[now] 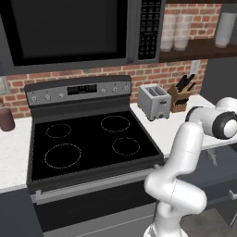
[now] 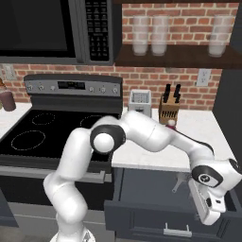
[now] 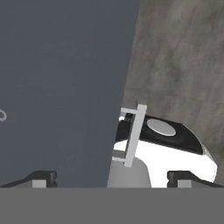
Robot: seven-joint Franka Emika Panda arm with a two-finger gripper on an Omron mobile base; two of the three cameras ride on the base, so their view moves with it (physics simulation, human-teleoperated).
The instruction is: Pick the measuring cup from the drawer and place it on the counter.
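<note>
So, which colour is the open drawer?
Dark charcoal grey drawer, best in the right base view.

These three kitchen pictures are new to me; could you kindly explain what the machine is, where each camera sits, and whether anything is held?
It is a white robot arm on a driving base. Two cameras ride behind it, left and right; the third sits on its hand. On the white counter stand a toaster and a knife block, beside a black stove. The arm reaches down to an open dark drawer. Its tool is open and holds nothing.
</note>
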